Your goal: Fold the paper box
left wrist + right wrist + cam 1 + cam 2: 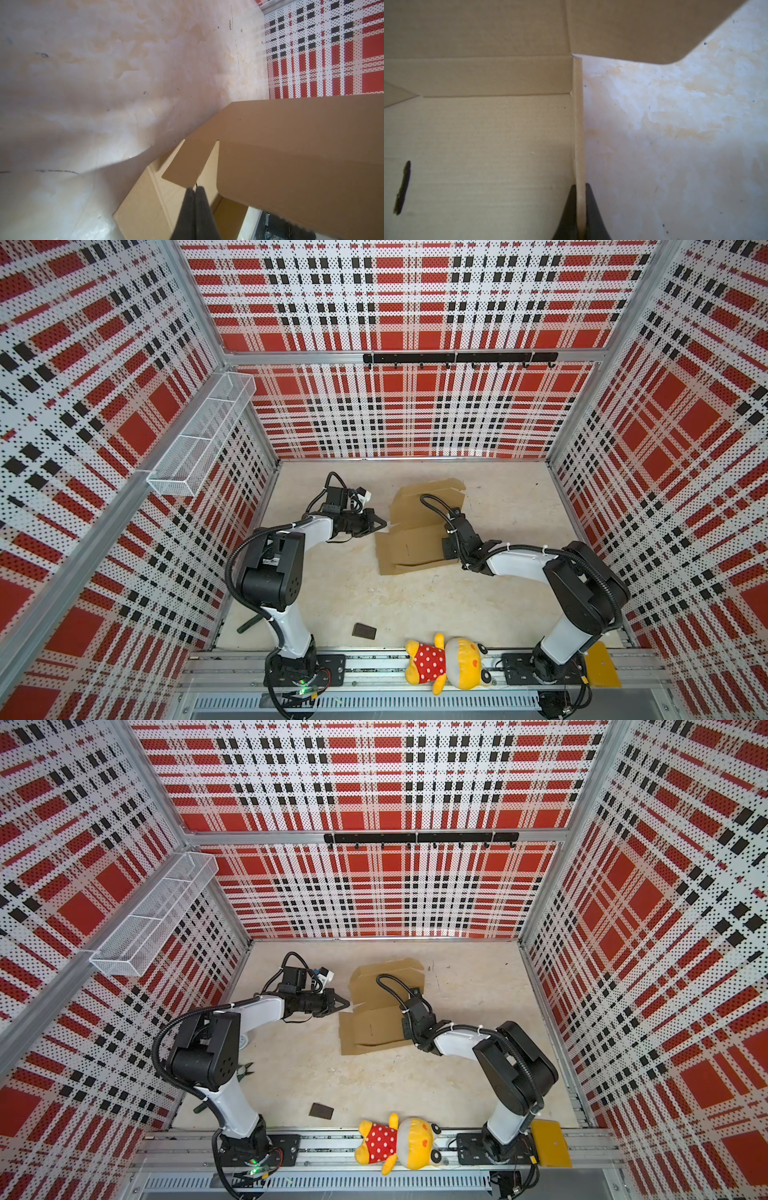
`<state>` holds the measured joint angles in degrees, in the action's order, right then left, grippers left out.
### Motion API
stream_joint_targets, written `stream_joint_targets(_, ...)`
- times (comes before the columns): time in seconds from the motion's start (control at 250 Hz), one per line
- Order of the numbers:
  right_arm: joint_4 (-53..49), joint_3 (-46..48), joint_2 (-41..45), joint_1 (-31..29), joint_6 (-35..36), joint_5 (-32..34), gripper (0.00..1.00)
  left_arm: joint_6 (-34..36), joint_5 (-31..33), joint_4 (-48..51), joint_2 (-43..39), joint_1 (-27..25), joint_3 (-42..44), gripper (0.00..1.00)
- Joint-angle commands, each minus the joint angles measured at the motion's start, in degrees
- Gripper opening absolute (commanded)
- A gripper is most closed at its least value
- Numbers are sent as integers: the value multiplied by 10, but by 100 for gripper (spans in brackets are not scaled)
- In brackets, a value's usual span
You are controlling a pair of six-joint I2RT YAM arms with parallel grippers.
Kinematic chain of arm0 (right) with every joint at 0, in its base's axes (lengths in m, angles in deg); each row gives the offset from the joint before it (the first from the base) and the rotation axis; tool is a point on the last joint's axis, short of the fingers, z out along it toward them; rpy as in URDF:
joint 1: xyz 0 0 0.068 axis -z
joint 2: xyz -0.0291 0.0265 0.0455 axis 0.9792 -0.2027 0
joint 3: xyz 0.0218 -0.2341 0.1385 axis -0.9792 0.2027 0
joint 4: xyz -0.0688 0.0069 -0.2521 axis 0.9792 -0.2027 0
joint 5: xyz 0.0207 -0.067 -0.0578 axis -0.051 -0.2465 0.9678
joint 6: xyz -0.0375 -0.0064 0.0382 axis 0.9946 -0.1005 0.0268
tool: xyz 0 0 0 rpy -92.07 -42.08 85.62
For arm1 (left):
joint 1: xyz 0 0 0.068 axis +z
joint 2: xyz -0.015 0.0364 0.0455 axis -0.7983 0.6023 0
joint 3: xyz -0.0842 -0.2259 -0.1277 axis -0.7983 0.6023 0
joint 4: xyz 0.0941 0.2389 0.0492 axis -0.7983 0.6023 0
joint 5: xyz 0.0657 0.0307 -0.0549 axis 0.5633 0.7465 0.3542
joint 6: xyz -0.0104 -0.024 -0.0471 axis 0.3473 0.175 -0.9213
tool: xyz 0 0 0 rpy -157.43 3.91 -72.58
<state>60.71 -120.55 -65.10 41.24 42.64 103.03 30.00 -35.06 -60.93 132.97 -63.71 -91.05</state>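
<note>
Top views first. One paper box (pixel 415 549) sits partly folded on the table (pixel 365 593), toward the back and a little right of the middle. The left claw (pixel 382 526) comes in from the left, jaws pressed together, tip right at the box's left edge. The right arm (pixel 519 560) bends down over the box's right edge, and its wrist covers the grip.

Quick count, the same in both top views:
- two arms
- one box
- one dark block (pixel 364 631) near the front
- one plush toy (pixel 449 662) on the front rail
- one wire basket (pixel 203 435) on the left wall

Left wrist view now. The left claw is shut tight, its tips meeting the corner of a tab (pixel 187 164) on the box. Whether any cardboard is caught between them, I cannot tell.

Right wrist view. The right claw (pixel 581 187) is barely parted, pinching an upright side flap (pixel 579 124) of the box. One finger is inside over the box floor, the other outside over the bare table.
</note>
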Motion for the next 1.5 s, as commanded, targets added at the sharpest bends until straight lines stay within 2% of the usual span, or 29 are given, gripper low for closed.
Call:
stream_joint_targets(0.0, 27, -7, -6, -4, -10, 4, 0, 10, 9, 5, 12, -10, -27, 0)
stream_joint_targets(0.316, 27, -4, -4, -5, -13, 5, 0, 22, 14, 25, 39, -24, -39, 0)
stream_joint_targets(0.576, 23, -6, -6, -5, -16, 3, 0, -98, -43, -87, 31, -46, 26, 0)
stream_joint_targets(0.744, 24, -6, -8, -4, -23, 0, 0, -127, -49, -113, 38, -62, 31, 0)
stream_joint_targets(1.249, 16, -9, -7, -8, -32, -6, 0, -211, -58, -211, 88, -62, 29, 0)
stream_joint_targets(1.273, 15, -10, -7, -8, -34, -5, 0, -216, -59, -216, 90, -80, 28, 0)
stream_joint_targets(1.493, 10, -12, -3, -11, -44, -1, 0, -279, -63, -291, 112, -96, 31, 0)
